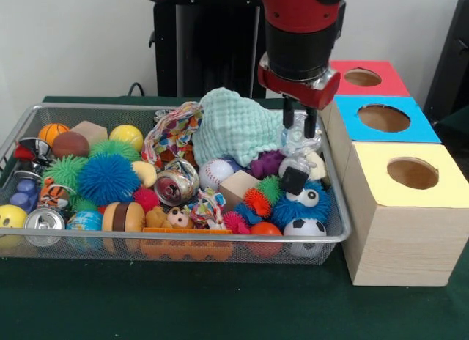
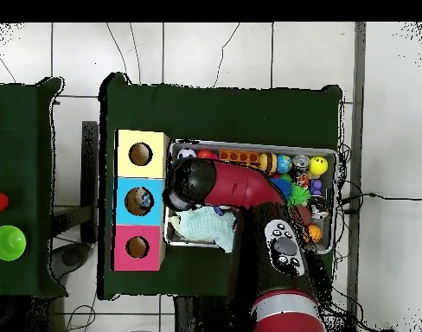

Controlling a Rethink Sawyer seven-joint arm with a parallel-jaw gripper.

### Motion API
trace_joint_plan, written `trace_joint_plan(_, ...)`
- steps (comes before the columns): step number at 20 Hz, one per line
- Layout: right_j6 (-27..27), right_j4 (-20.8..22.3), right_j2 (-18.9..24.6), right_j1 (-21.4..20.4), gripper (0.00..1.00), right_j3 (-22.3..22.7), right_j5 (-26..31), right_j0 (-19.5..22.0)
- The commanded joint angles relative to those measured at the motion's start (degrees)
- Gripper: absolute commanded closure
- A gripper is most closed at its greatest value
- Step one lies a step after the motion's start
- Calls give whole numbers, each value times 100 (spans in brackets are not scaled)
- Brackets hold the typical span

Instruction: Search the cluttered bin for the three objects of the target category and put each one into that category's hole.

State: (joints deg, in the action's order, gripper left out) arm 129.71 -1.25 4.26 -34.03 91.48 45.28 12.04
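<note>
Hanging at centre-right of the front view, the black two-fingered gripper [image 1: 300, 127] is narrowed around a clear crinkled plastic object [image 1: 299, 143], lifted just above the wire mesh bin [image 1: 338, 221] and its toy clutter. Right of the frame stand three wooden boxes with a red-topped hole [image 1: 362, 78], blue-topped hole [image 1: 383, 118] and yellow-topped hole [image 1: 412, 173]. Slippery plastic could squirm loose, I judge, or snag the mint knitted cloth [image 1: 238, 127] just beside it, dropping short of a hole

green table [image 1: 183, 303], wire bin [image 1: 176, 248], 3 hole boxes [image 1: 396, 230]
</note>
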Motion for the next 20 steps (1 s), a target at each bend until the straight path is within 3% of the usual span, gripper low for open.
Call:
trace_joint_plan(1,1754,-582,-201,350,100,-718,599,-215)
trace_joint_plan(8,1665,-878,-472,36,100,-562,829,-285)
trace_joint_plan(20,1704,-827,-932,-21,100,-1644,2619,-345)
